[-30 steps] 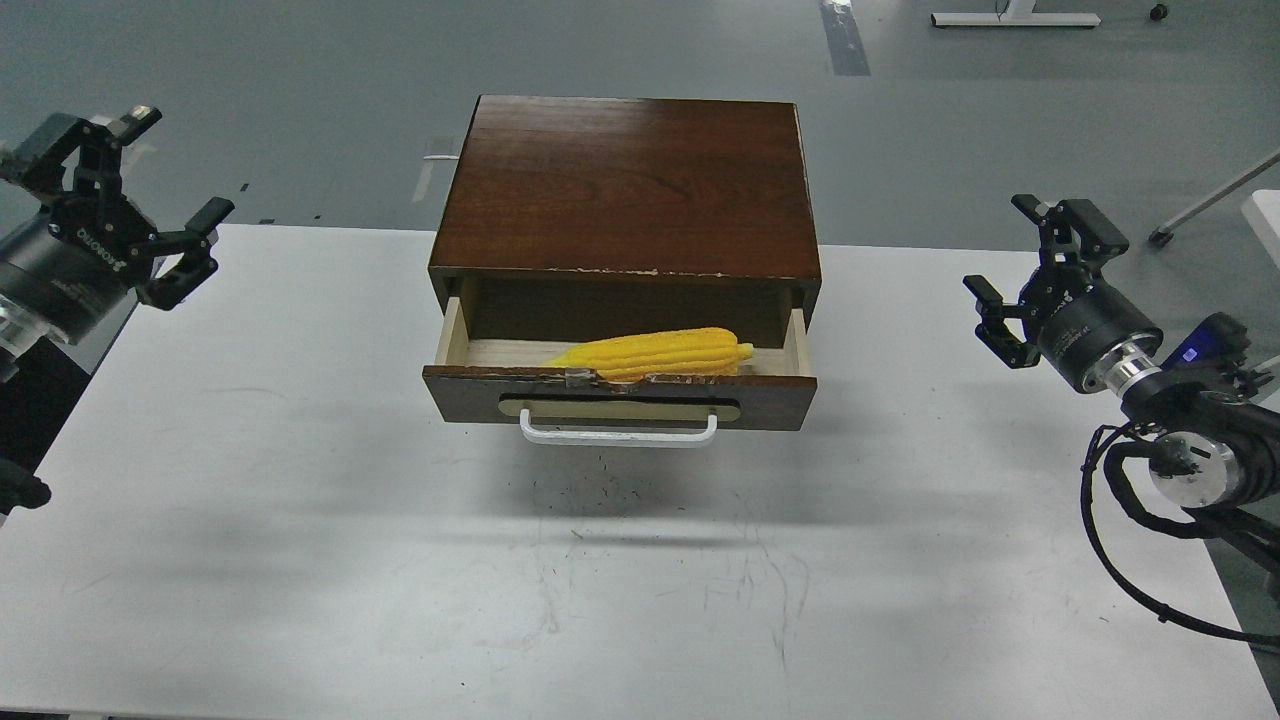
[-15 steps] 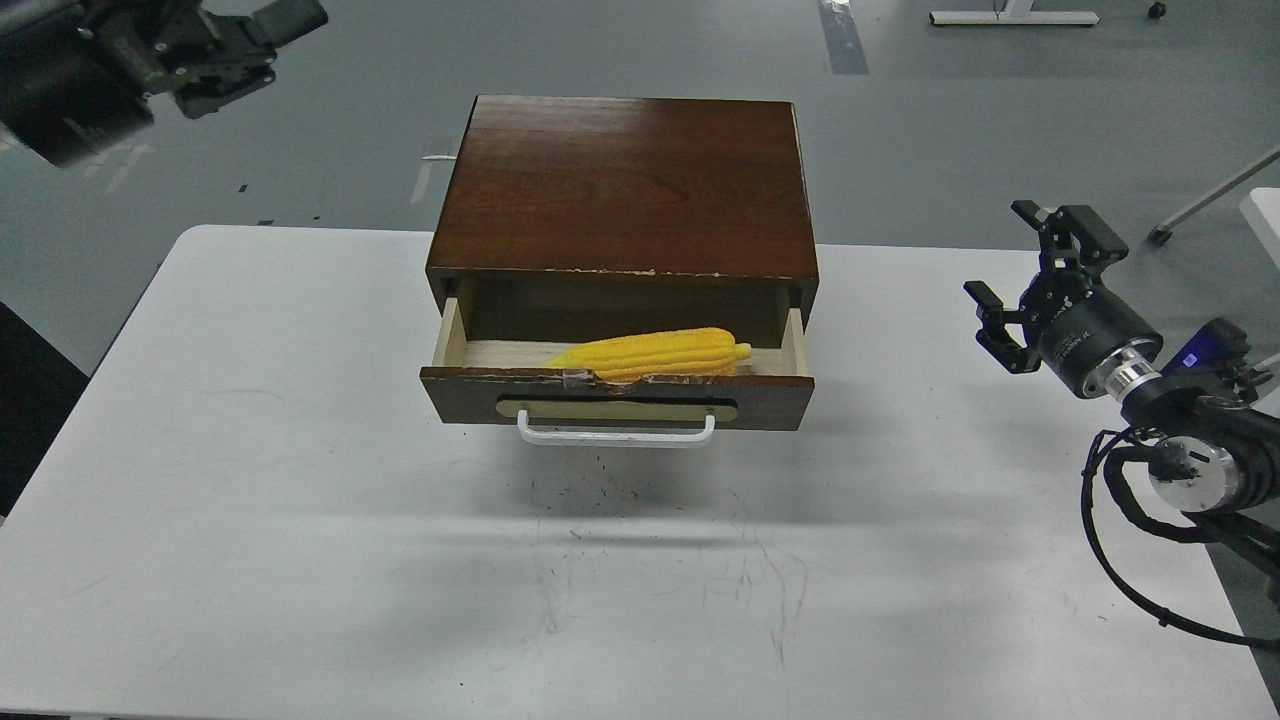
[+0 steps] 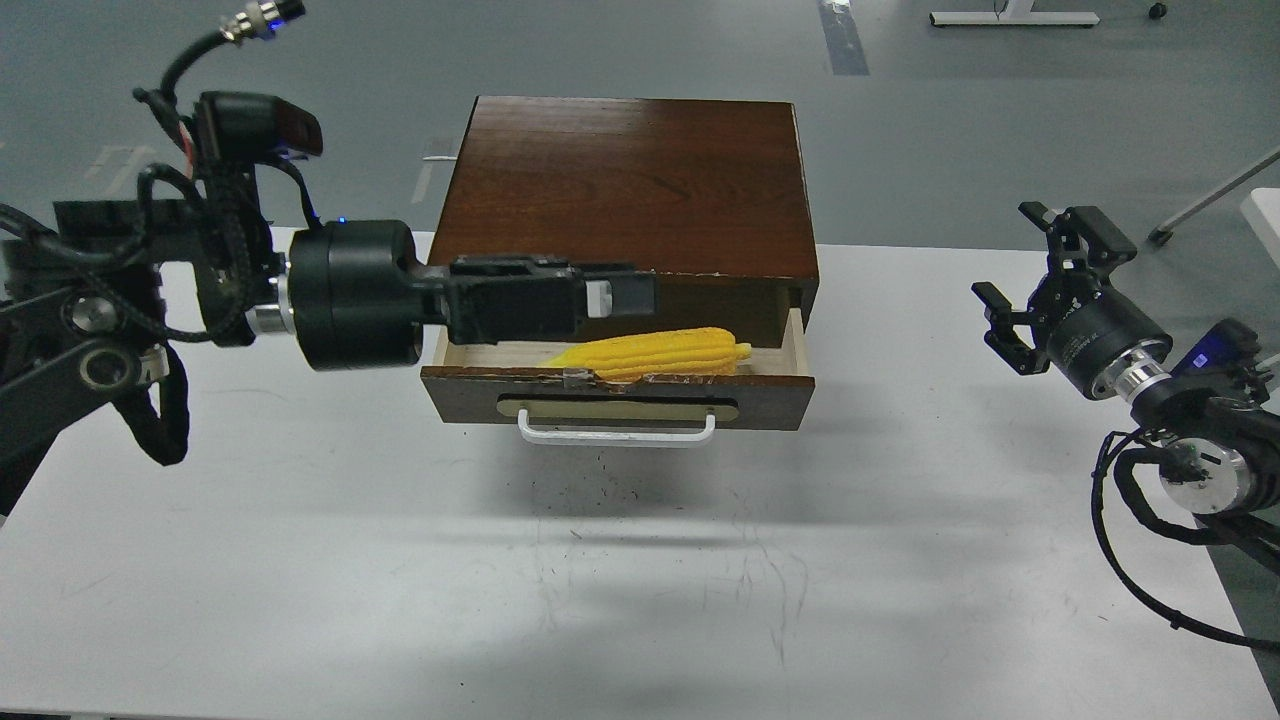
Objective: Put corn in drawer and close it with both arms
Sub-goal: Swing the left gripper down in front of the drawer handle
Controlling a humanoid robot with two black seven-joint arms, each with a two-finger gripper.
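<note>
The yellow corn (image 3: 650,352) lies inside the open drawer (image 3: 460,393), tapered end to the left, stubby end to the right. The drawer is pulled partway out of the dark wooden cabinet (image 3: 625,180), its white bar handle (image 3: 617,432) facing me. My left gripper (image 3: 625,295) reaches in from the left, level, in front of the drawer opening high above the corn. It is seen side-on, so its fingers cannot be told apart. My right gripper (image 3: 1040,275) is open and empty, off to the right of the cabinet above the table.
The cabinet stands at the back middle of a white table (image 3: 640,580) with scuff marks. My left arm's thick wrist (image 3: 350,295) hangs over the table left of the drawer. Grey floor lies beyond the table's far edge.
My left arm has swung from the upper left down and across; its gripper now sits in front of the drawer opening. The right gripper has shifted slightly. Corn and drawer have not moved.
</note>
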